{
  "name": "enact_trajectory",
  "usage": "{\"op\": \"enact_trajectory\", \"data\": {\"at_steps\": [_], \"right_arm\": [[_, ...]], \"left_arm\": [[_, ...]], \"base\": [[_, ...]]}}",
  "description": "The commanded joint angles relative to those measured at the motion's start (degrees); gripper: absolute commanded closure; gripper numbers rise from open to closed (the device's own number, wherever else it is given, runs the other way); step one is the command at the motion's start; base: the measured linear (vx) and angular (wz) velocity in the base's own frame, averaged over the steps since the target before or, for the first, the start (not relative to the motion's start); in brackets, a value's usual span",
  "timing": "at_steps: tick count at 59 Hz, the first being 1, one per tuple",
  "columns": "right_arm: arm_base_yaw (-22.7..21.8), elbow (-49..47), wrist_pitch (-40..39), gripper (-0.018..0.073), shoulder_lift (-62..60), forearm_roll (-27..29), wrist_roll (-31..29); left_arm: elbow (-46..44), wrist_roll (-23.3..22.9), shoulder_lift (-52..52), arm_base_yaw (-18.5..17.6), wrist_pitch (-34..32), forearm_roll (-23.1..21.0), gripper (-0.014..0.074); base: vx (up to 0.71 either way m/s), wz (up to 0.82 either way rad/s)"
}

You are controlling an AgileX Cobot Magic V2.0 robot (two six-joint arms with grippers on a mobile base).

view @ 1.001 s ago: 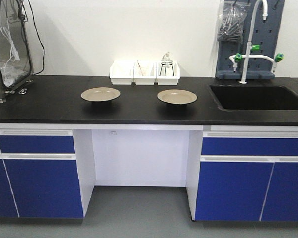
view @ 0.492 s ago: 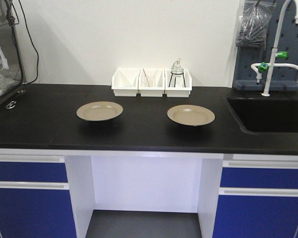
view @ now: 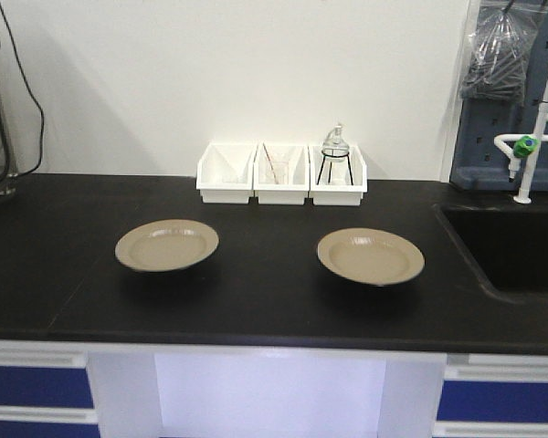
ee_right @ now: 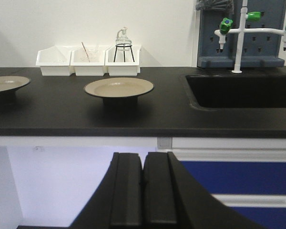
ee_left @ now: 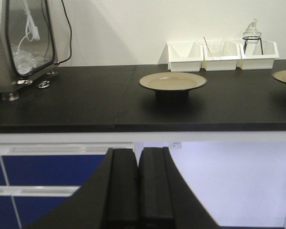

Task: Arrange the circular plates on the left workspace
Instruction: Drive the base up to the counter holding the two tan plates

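– left wrist view first: what is your left claw (ee_left: pixel 138 155) doing?
– pads pressed together, nothing between them. it hangs higher than the front edge of the black benchtop (view: pixel 256 306).
– where are the left plate (view: pixel 166 245) and the right plate (view: pixel 370 255)?
– both sit rim-up on the benchtop, well apart. the left plate is down and ahead of your left claw, a touch to its right. the right plate lies nearer the sink (view: pixel 521 246), ahead of your right claw (ee_right: pixel 143 160) and slightly to its left. that claw is closed and empty too.
– which arm do you send?
– the right plate looks like the 1 to shift leftward, and your right arm is nearer it. it's round, so there's no long axis to square to. height is what matters: you'd have to come down toward the plate and spread the jaws before meeting the rim.
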Motion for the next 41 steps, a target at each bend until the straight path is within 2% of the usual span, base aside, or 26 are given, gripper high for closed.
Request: {"op": "enact_trajectory", "data": {"at_steps": [1,41], "right_arm": [[-0.32,0.37,-4.47,0.0563,-0.95,-0.36,-0.15],[-0.32,0.37,-4.42,0.0563,-0.95,-0.36,-0.15]], "left_arm": [[0.71,-0.55,-0.87,-0.29,-5.21,-0.04,0.0594],[0.71,-0.55,-0.87,-0.29,-5.21,-0.04,0.0594]], "base": [[0.47,-0.03],[0.47,-0.01]]}}
